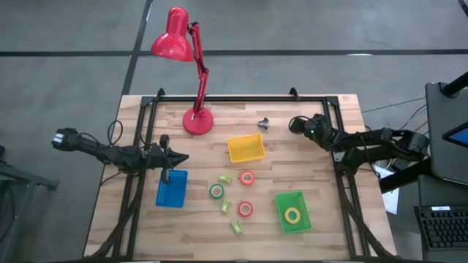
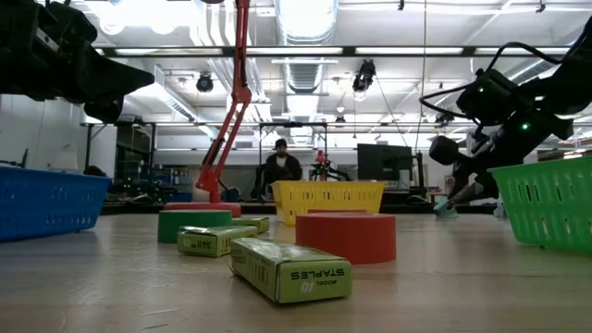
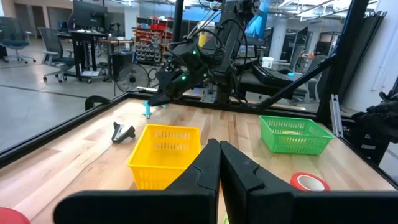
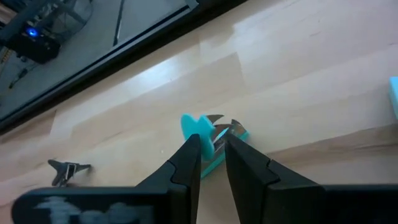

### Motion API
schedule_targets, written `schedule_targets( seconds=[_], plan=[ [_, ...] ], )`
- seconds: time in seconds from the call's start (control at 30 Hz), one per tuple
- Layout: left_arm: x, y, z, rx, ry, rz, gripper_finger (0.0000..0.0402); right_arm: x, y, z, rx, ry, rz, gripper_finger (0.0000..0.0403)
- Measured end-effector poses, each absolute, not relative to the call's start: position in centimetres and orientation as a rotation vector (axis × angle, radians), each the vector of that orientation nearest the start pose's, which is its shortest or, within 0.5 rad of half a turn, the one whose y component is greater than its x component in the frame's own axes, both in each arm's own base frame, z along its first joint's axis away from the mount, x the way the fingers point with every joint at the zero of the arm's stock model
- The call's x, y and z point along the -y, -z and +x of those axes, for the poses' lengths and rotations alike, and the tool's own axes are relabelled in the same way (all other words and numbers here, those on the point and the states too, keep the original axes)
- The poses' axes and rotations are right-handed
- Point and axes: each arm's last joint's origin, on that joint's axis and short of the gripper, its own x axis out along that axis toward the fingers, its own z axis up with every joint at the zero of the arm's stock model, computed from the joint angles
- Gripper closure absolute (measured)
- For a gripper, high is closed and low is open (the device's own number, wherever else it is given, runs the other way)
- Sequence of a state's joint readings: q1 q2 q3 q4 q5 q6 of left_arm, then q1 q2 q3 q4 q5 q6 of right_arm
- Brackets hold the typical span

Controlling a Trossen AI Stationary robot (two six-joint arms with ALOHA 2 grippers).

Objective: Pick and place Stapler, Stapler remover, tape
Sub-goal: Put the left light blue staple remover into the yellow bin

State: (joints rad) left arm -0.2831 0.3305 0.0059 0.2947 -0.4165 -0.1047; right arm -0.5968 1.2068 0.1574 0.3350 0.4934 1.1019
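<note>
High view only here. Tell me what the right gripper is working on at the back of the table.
Observer: The right wrist view shows the right gripper at a teal staple remover with metal claws.
Operator: Now identify the small lime-green pieces mid-table.
Observer: In the low view, the nearest lime-green box is printed STAPLES.
Operator: Report the left gripper.
Observer: In the left wrist view, the left gripper is shut and holds nothing.
</note>
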Motion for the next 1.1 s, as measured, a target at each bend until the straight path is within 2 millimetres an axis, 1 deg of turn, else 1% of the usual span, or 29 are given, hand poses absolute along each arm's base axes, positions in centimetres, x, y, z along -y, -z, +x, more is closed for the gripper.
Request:
schedule_targets(
  seconds=[0.1, 0.3, 0.5, 0.87, 1.1],
  plan=[
    [2.1, -16.5, 11.4, -0.021, -0.135, -0.094, 0.0392, 10.7, -10.6, 13.4, -0.107, 1.340, 0.966, 0.0348],
    [2.1, -16.5, 11.4, -0.021, -0.135, -0.095, 0.0392, 10.8, -10.9, 13.6, -0.110, 1.301, 0.939, 0.0389],
    [2.1, -16.5, 11.4, -0.021, -0.135, -0.095, 0.0392, 10.9, -11.1, 13.8, -0.114, 1.262, 0.924, 0.0394],
    [2.1, -16.5, 11.4, -0.021, -0.135, -0.095, 0.0392, 10.7, -12.6, 14.8, -0.062, 1.007, 0.915, 0.0395],
    [2.1, -16.5, 11.5, -0.021, -0.135, -0.095, 0.0392, 9.1, -14.2, 16.4, -0.033, 0.731, 0.860, 0.0395]
  ],
)
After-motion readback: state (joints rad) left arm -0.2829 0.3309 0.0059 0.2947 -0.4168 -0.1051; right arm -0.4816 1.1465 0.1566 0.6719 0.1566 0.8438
